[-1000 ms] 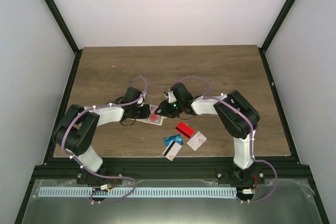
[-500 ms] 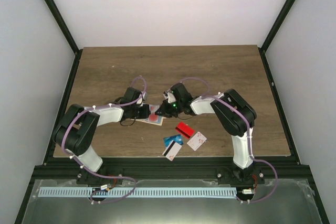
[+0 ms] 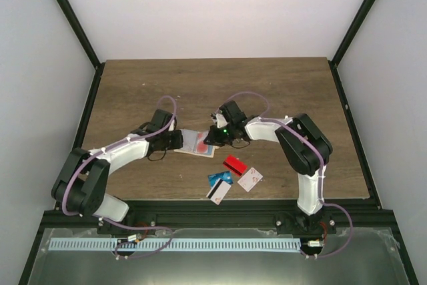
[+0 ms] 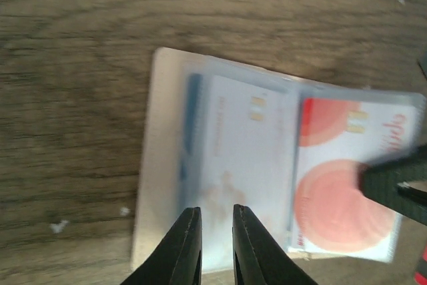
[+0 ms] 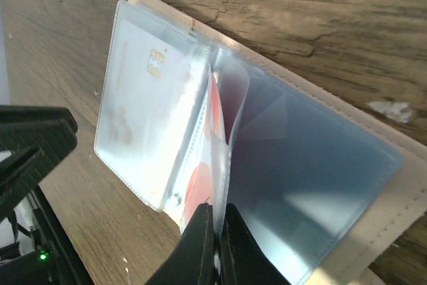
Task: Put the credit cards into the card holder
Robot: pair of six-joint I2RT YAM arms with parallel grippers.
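The beige card holder (image 3: 195,143) lies open at mid table, its clear sleeves showing. In the left wrist view it (image 4: 148,165) holds a white card (image 4: 233,158) and the white card with a big red dot (image 4: 340,195). My left gripper (image 4: 217,217) hovers at its left edge, jaws slightly apart and empty. My right gripper (image 5: 215,221) is shut on a clear sleeve of the holder (image 5: 393,211) and lifts it upright. Loose on the table lie a red card (image 3: 234,164), a blue card (image 3: 219,179), a black-striped white card (image 3: 218,191) and a marked white card (image 3: 249,179).
The loose cards lie close together toward the table's near edge, just right of the holder. A black frame rail (image 3: 200,206) runs along the near edge. Both arms meet over the holder at mid table.
My left arm has drawn back to the left, off the holder, uncovering more of it. My right gripper has shifted slightly right and closed on the sleeve.
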